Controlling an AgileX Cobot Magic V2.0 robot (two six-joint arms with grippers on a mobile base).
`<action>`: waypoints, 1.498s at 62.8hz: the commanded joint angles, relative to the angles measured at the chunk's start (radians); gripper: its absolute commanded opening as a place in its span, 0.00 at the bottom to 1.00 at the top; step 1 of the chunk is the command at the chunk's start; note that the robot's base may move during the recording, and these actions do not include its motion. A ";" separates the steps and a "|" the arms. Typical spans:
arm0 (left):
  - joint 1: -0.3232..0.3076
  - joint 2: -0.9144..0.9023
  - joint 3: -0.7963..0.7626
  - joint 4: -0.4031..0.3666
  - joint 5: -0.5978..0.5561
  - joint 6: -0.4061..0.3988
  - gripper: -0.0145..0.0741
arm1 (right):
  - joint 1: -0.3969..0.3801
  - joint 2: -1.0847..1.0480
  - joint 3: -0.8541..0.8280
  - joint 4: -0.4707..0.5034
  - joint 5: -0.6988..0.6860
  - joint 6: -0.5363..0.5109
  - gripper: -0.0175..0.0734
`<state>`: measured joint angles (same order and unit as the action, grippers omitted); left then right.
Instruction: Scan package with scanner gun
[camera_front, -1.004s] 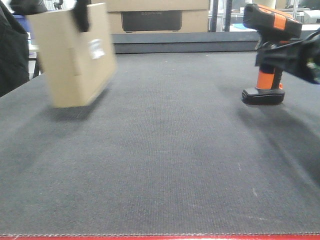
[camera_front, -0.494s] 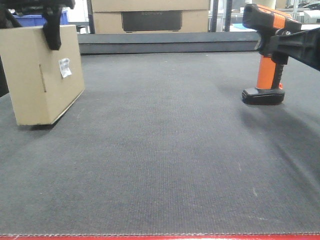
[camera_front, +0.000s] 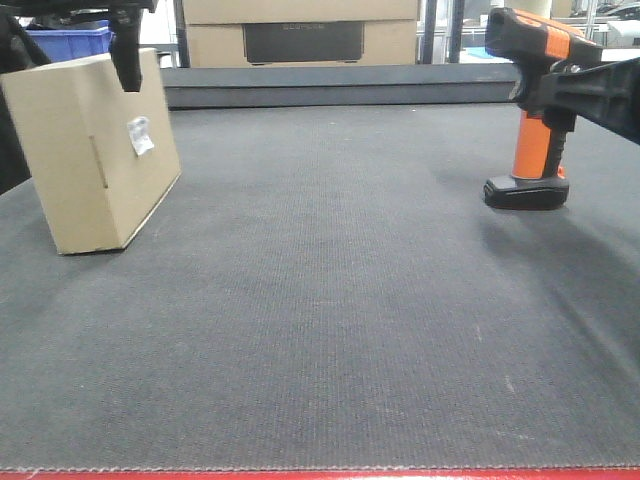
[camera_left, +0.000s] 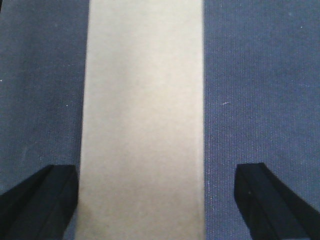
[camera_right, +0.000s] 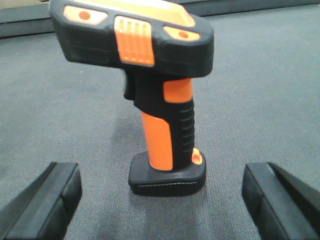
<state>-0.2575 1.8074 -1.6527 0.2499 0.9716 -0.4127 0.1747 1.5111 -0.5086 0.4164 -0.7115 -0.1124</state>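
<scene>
The package (camera_front: 95, 150), a tan box with a white label (camera_front: 140, 135) and a narrow slot, stands slightly tilted on the dark mat at the far left. My left gripper (camera_left: 157, 170) hangs over it, open. Its top face (camera_left: 145, 115) lies between the fingers: the left one sits at the box edge, the right finger (camera_left: 260, 195) is apart from it. The scanner gun (camera_front: 535, 110) stands upright on its black base at the right. My right gripper (camera_right: 161, 172) is open, with the scanner gun (camera_right: 165, 100) just ahead between its spread fingers, untouched.
Larger cardboard boxes (camera_front: 300, 35) with a dark panel stand behind the mat's raised back edge (camera_front: 340, 90). A blue bin (camera_front: 75, 40) shows at the back left. A red strip (camera_front: 320, 474) marks the table's near edge.
A second ago the package was in the air, blurred, and the right gripper was at the scanner gun. The package now rests on the mat, and the right gripper is still at the scanner gun.
</scene>
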 joint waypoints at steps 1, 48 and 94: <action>0.003 -0.011 -0.005 -0.001 0.013 -0.006 0.77 | -0.003 -0.010 0.004 -0.012 -0.009 -0.001 0.81; 0.045 -0.451 0.342 0.019 -0.263 -0.071 0.05 | -0.005 -0.325 0.004 -0.012 0.289 -0.002 0.27; 0.145 -1.027 1.188 -0.040 -0.916 0.001 0.04 | -0.186 -0.820 0.234 -0.107 0.546 -0.012 0.01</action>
<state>-0.1163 0.8355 -0.5169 0.2145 0.0874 -0.4162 -0.0059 0.7628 -0.3125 0.3282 -0.1532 -0.1180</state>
